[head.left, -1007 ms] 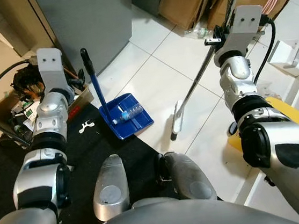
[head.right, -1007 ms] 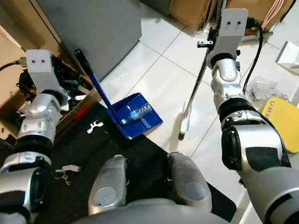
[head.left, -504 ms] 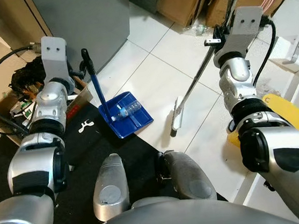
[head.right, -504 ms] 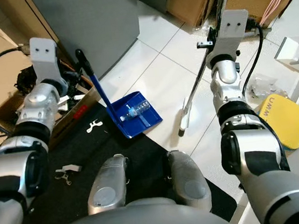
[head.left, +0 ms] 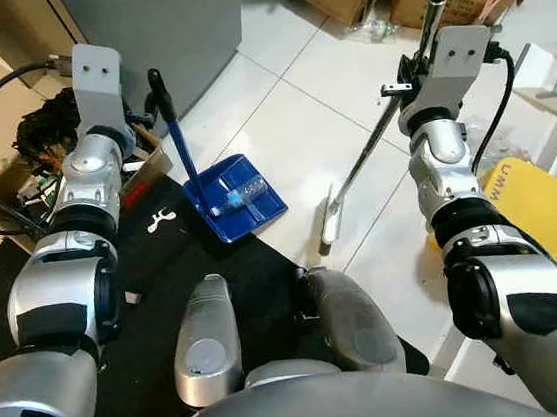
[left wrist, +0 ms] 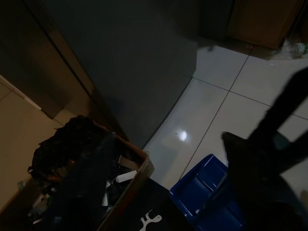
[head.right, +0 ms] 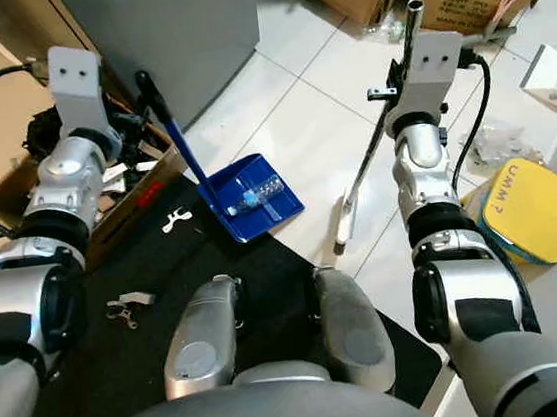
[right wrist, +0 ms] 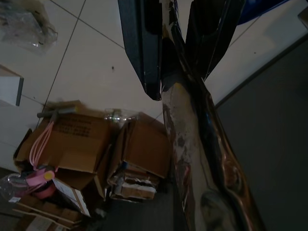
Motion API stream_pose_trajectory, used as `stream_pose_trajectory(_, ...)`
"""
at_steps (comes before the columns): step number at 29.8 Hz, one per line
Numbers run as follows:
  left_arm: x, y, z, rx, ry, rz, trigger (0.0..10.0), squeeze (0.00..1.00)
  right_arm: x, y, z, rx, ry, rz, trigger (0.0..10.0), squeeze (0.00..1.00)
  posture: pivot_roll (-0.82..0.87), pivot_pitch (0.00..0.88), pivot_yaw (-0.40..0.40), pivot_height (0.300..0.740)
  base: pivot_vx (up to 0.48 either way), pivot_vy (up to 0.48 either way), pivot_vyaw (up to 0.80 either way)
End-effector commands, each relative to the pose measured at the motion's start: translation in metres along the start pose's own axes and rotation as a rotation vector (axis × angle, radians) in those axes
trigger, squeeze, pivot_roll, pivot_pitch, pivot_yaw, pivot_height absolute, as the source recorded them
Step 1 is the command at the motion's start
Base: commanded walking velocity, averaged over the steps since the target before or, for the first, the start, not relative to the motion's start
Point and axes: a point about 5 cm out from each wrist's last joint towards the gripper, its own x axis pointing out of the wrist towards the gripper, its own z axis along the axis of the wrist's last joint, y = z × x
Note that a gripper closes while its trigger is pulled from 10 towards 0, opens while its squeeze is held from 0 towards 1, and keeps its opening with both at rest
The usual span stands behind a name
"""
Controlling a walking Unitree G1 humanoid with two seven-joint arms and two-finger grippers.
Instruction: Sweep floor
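standing on a black mat (head.left: 120,317) at the edge of white floor tiles (head.left: 281,138), the robot has a blue dustpan (head.left: 237,198) with a clear bottle (head.left: 240,196) in it just ahead. the left claw (head.left: 152,117) is at the dustpan's upright handle, its fingers spread. farther right, the right claw (right wrist: 175,53) pinches the metal broom pole (head.left: 373,152), whose head rests on the tiles beside the dustpan.

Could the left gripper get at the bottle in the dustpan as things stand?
Probably yes. The left gripper looks open beside the dustpan handle, so it is free. The bottle itself lies exposed in the pan with nothing over it, and the right gripper is shut on the broom.
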Motion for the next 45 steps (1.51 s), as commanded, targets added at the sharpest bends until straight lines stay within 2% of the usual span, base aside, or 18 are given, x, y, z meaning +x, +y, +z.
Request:
stream_pose_trajectory(1,-0.006,0.005,-0.019,0.022,0.082,0.004,4.3,0.0,0.0,-0.001,0.005,-0.006,-0.023,-0.005,10.0,0.0,0.14,0.185,-0.035,0.74,0.0,0.0,0.0)
stream_pose_trajectory(3,-0.006,0.005,-0.02,0.022,0.082,0.004,4.3,0.0,0.0,-0.001,0.005,-0.006,-0.023,-0.004,10.0,0.0,0.14,0.185,-0.035,0.74,0.0,0.0,0.0)
stream_pose_trajectory(4,-0.006,0.005,-0.02,0.022,0.084,0.005,3.1,0.0,0.0,0.0,0.005,-0.007,-0.022,-0.003,10.0,0.0,0.15,0.19,-0.035,0.74,0.0,0.0,0.0)
stream_pose_trajectory(7,-0.006,0.005,-0.021,0.022,0.086,0.005,3.0,0.0,0.0,0.0,0.006,-0.007,-0.021,-0.001,10.0,0.0,0.15,0.192,-0.035,0.74,0.0,0.0,0.0)
stream_pose_trajectory(8,-0.007,0.005,-0.022,0.021,0.088,0.006,2.4,0.0,0.0,0.001,0.006,-0.007,-0.021,0.001,10.0,0.0,0.15,0.196,-0.035,0.74,0.0,0.0,0.0)
stream_pose_trajectory(11,-0.007,0.006,-0.023,0.018,0.091,0.006,2.2,0.0,0.0,0.001,0.006,-0.007,-0.02,0.003,10.0,0.0,0.15,0.199,-0.035,0.74,0.0,0.0,0.0)
stream_pose_trajectory(12,-0.007,0.006,-0.023,0.015,0.092,0.006,0.0,0.0,-0.001,0.002,0.006,-0.007,-0.018,0.004,10.0,0.0,0.14,0.2,-0.035,0.74,0.0,0.0,0.0)
stream_pose_trajectory(30,-0.004,0.003,-0.012,0.029,0.029,-0.001,0.0,0.0,0.0,0.004,0.006,-0.006,-0.003,0.012,10.0,0.0,0.15,0.179,-0.04,0.74,0.0,0.0,0.0)
stream_pose_trajectory(31,-0.003,0.002,-0.009,0.033,0.015,-0.007,3.8,0.0,0.0,0.004,0.006,-0.006,-0.003,0.012,10.0,0.0,0.15,0.175,-0.041,0.74,0.0,0.0,0.0)
stream_pose_trajectory(32,-0.003,0.002,-0.009,0.033,0.015,-0.007,3.8,0.0,0.0,0.004,0.006,-0.006,-0.003,0.012,10.0,0.0,0.15,0.175,-0.041,0.74,0.0,0.0,0.0)
stream_pose_trajectory(33,-0.003,0.002,-0.007,0.033,0.003,-0.012,10.0,0.52,0.001,0.004,0.007,-0.006,-0.003,0.012,10.0,0.0,0.15,0.174,-0.041,0.74,0.0,0.0,0.0)
stream_pose_trajectory(35,-0.003,0.002,-0.006,0.032,-0.005,-0.015,10.0,0.52,0.001,0.004,0.007,-0.007,-0.003,0.012,10.0,0.0,0.15,0.174,-0.041,0.74,0.0,0.0,0.0)
stream_pose_trajectory(36,-0.004,0.002,-0.005,0.032,-0.016,-0.022,10.0,1.0,0.001,0.004,0.007,-0.007,-0.002,0.012,10.0,0.0,0.15,0.169,-0.039,0.74,0.0,0.0,0.0)
stream_pose_trajectory(42,-0.007,-0.001,-0.007,0.019,-0.045,-0.03,10.0,1.0,0.001,0.003,0.007,-0.009,-0.003,0.011,10.0,0.0,0.16,0.163,-0.032,0.74,0.0,0.0,0.0)
stream_pose_trajectory(44,-0.011,0.001,-0.011,0.013,-0.054,-0.006,10.0,1.0,0.0,0.002,0.007,-0.009,-0.002,0.009,10.0,0.0,0.16,0.159,-0.024,0.74,0.0,0.0,0.0)
stream_pose_trajectory(45,-0.015,0.004,-0.015,0.018,-0.055,0.041,10.0,1.0,0.0,0.002,0.006,-0.009,0.0,0.007,10.0,0.0,0.16,0.159,-0.024,0.74,0.0,0.0,0.0)
